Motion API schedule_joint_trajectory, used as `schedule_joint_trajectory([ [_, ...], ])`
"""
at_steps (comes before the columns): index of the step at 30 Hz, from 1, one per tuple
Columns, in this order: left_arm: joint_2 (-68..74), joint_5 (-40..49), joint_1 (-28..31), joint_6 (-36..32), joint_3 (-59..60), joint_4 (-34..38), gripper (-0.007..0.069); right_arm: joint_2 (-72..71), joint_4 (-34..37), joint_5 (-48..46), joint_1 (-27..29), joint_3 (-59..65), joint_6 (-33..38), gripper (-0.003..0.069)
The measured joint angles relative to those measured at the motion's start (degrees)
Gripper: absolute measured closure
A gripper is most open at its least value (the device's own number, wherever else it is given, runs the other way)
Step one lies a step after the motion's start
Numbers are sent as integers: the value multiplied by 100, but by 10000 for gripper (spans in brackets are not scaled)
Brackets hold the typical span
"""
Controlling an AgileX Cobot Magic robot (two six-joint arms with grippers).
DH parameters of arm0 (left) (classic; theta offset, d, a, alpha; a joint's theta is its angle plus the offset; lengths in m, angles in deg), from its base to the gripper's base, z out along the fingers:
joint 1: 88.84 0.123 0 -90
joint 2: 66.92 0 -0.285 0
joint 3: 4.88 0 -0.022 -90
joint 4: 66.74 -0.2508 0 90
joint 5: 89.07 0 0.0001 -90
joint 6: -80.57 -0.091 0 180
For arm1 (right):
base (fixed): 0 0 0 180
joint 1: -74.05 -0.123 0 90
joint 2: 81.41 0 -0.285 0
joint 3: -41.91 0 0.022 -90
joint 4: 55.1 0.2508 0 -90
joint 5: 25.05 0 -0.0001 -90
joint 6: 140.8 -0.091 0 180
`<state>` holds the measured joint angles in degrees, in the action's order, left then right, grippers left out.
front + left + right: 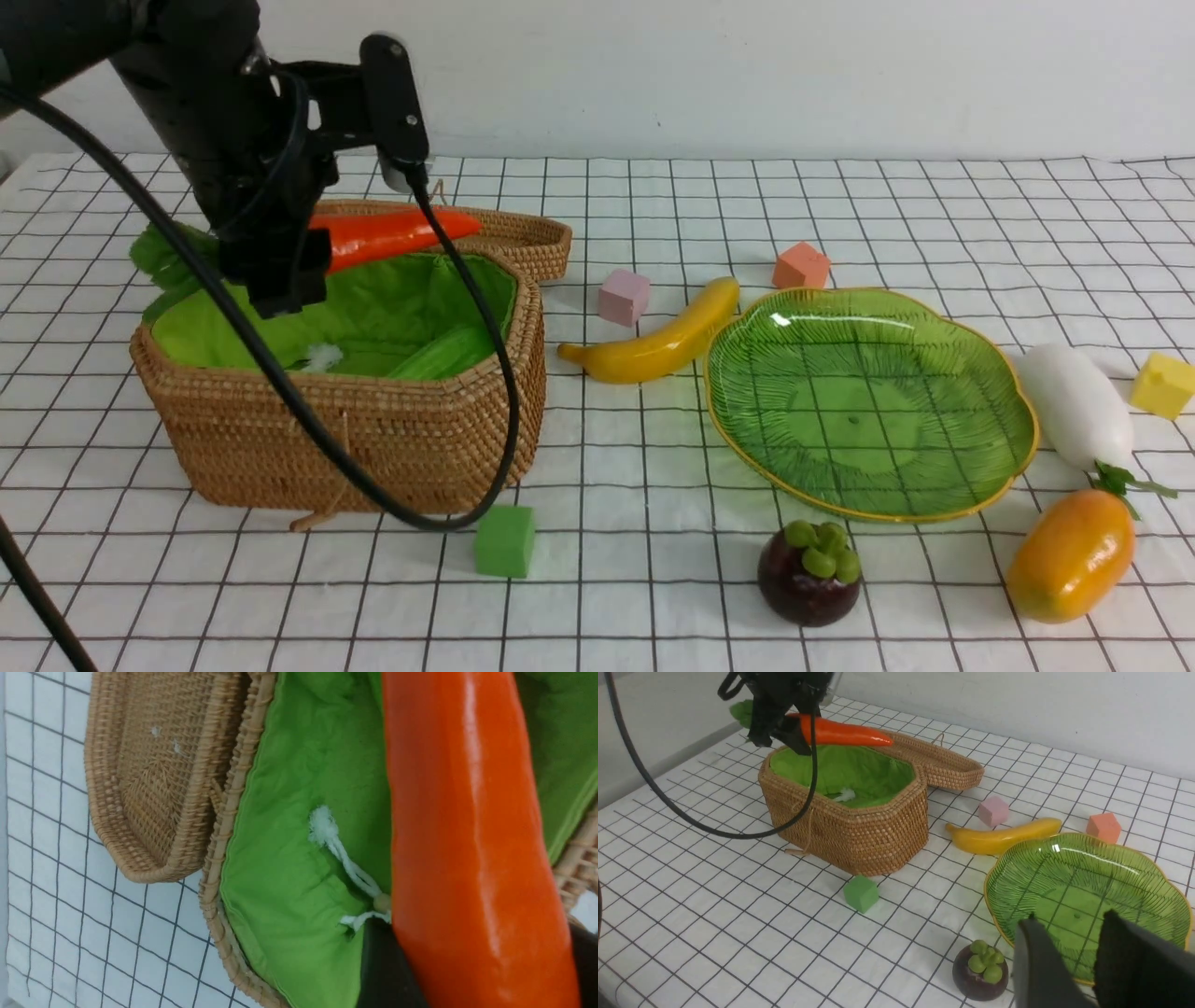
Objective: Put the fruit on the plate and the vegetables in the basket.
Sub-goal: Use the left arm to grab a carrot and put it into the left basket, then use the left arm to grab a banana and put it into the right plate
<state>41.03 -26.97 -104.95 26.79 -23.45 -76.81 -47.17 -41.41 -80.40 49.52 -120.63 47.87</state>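
Observation:
My left gripper [280, 271] is shut on an orange carrot [392, 233], held level just above the open wicker basket [373, 439] with its green lining. A light-green gourd [448, 353] lies inside the basket. The green leaf-shaped plate [868, 401] holds nothing. Around it on the cloth lie a banana [663, 341], a mangosteen [808, 574], a mango [1074, 555] and a white radish [1074, 401]. My right gripper [1070, 915] shows only in its wrist view, open and holding nothing, high up, well short of the plate and the mangosteen [980, 970].
The basket's lid [523, 238] lies open behind it. Foam cubes sit on the checked cloth: pink [624, 297], orange [801, 266], yellow [1162, 385] and green [505, 541]. The left arm's black cable [504, 392] hangs down over the basket's front.

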Motion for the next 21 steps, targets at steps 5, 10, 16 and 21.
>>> schedule_joint_trajectory([
  [5, 0, -276, 47, 230, 93, -31, 143, 0, 0, 33, 0, 0, -6, 443],
  [10, -2, -304, 47, 430, 95, -21, 4, 0, 0, 33, 0, 0, -6, 442],
  [16, -122, -322, 6, 1873, 106, 1100, 99, 0, -46, -8, 0, 0, -55, 440],
  [21, -193, -391, -626, 2490, -54, 1627, 459, 0, -466, -378, 0, -67, -867, 438],
])
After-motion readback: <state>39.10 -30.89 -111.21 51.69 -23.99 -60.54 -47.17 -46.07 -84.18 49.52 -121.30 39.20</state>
